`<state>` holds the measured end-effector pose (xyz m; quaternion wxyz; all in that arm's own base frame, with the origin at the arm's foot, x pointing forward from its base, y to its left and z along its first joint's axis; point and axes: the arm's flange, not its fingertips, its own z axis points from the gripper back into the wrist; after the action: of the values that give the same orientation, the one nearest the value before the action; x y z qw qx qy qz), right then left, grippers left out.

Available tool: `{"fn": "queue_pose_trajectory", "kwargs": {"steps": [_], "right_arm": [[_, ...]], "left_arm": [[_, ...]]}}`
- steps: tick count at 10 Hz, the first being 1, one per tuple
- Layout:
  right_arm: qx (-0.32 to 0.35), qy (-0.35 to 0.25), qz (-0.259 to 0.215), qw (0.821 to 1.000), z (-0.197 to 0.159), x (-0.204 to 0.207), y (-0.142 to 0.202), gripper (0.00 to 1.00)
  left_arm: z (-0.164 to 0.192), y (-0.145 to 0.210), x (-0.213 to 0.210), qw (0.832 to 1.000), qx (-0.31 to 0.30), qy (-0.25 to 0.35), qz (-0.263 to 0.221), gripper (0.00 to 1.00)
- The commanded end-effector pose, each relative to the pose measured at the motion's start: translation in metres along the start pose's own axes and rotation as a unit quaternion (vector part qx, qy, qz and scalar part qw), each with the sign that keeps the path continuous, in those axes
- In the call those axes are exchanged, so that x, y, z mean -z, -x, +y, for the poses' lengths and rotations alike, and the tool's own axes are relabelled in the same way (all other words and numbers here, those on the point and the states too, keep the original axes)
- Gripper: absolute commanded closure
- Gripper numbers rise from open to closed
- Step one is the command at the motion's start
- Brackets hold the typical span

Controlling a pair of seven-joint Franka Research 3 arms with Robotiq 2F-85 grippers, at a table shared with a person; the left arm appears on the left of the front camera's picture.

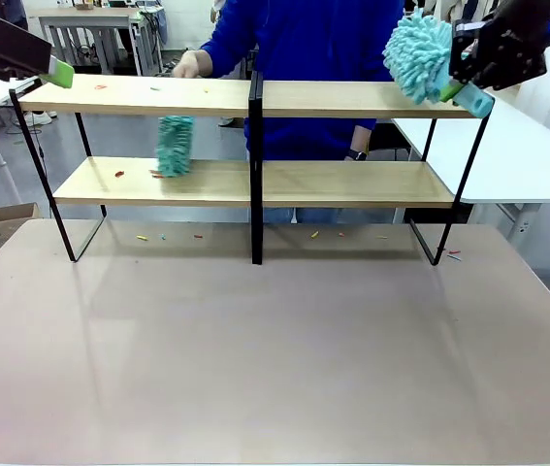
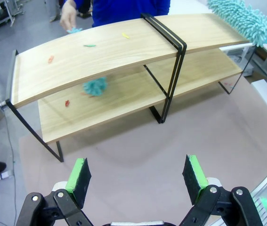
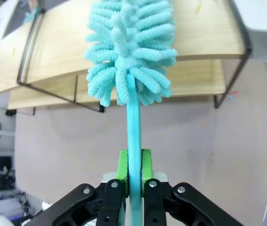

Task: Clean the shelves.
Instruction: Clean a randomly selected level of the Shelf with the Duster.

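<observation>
The shelves (image 1: 352,98) stand across the far half of the table, two long wooden boards on a black frame, also seen in the left wrist view (image 2: 124,54) and the right wrist view (image 3: 208,33). My right gripper (image 1: 456,89) hangs over the top board's right end, shut on the handle of a teal fluffy duster (image 1: 418,50). In its own view the gripper (image 3: 134,172) pinches the handle, with the duster head (image 3: 131,47) above the top board. My left gripper (image 1: 57,70) hovers open and empty at the top board's left end, jaws wide apart (image 2: 137,174).
A person in blue stands behind the shelves, one hand (image 1: 191,64) at the top board's far edge. A second teal duster (image 1: 175,144) is blurred over the lower board's left half. Small coloured scraps (image 1: 119,175) lie on both boards and on the table (image 1: 275,340) beneath.
</observation>
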<state>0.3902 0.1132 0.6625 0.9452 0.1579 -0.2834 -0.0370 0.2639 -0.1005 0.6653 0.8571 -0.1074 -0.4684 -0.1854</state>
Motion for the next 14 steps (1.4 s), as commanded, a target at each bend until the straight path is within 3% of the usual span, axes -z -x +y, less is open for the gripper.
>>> {"fn": "queue_pose_trajectory", "kwargs": {"steps": [1,3,5,7,10,11,12,14], "right_arm": [[-0.03,-0.122,0.053,0.991,-0.01,-0.017,0.012,0.88],[-0.043,-0.233,0.116,0.965,-0.054,-0.086,0.027,0.88],[-0.058,-0.276,0.11,0.953,-0.117,-0.156,0.031,0.88],[-0.068,-0.332,0.057,0.939,-0.179,-0.214,0.037,0.88],[-0.02,-0.317,-0.064,0.946,-0.255,-0.265,0.057,0.88],[-0.001,-0.334,-0.086,0.939,-0.273,-0.268,0.066,0.88],[-0.026,-0.311,-0.023,0.95,-0.251,-0.271,0.062,0.88],[-0.026,-0.311,-0.023,0.95,-0.251,-0.271,0.062,0.88]], "left_arm": [[0.001,0.0,-0.001,1.0,0.001,-0.003,0.0,0.0],[0.001,0.0,-0.001,1.0,0.001,-0.003,0.0,0.0],[0.001,0.0,-0.001,1.0,0.001,-0.003,0.0,0.0],[0.001,0.0,-0.001,1.0,0.001,-0.003,0.0,0.0],[0.001,0.0,-0.001,1.0,0.001,-0.003,0.0,0.0],[0.001,0.0,-0.001,1.0,0.001,-0.003,0.0,0.0],[0.001,0.0,-0.001,1.0,0.001,-0.003,0.0,0.0],[0.001,0.0,-0.001,1.0,0.001,-0.003,0.0,0.0]]}}
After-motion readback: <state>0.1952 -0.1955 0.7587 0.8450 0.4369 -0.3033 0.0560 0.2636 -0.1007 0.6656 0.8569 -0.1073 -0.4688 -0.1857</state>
